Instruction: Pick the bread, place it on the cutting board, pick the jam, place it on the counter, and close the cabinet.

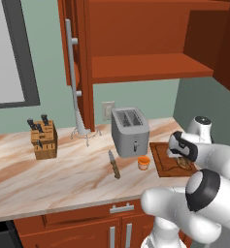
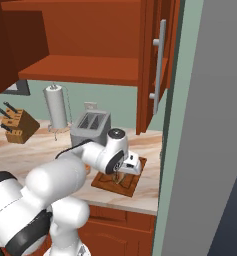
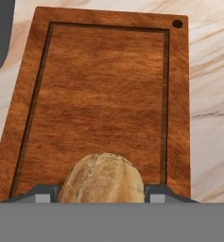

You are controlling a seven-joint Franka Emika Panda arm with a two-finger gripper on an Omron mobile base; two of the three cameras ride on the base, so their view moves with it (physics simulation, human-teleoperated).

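Risk: if the claw (image 3: pixel 102 198) opens while above the cutting board (image 3: pixel 99 90), the bread (image 3: pixel 102 179) may roll off toward the table (image 1: pixel 63 174); a tilted release would cause it
Second risk: the jar of jam (image 1: pixel 143 162) stands on the table just beside the board, toward the toaster (image 1: pixel 130 131); a wide swing of the arm could knock it
Bread: between the claw's fingertips, over the near end of the board
Claw: fingers wide apart, with the bread between them
Cabinet (image 1: pixel 136 43): doors open, above and beyond the claw
Knife (image 1: pixel 114 164): on the table, past the jam
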